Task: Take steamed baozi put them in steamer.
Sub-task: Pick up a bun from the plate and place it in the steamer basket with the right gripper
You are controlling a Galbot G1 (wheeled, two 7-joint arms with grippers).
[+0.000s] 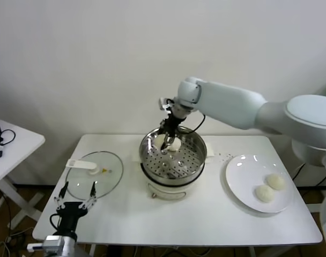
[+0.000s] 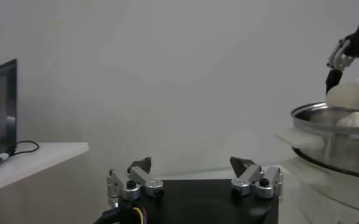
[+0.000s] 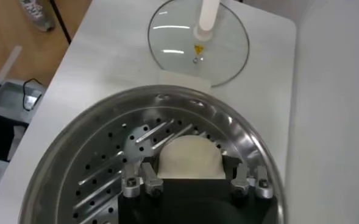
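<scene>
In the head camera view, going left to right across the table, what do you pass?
Left hand at the near edge, glass lid, steamer with the right hand holding a bun over it, white plate, then its two buns and.

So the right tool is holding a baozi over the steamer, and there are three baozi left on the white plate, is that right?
Not quite. The head view shows two baozi left on the white plate, not three. The rest holds: the right tool is holding a baozi over the steamer.
</scene>
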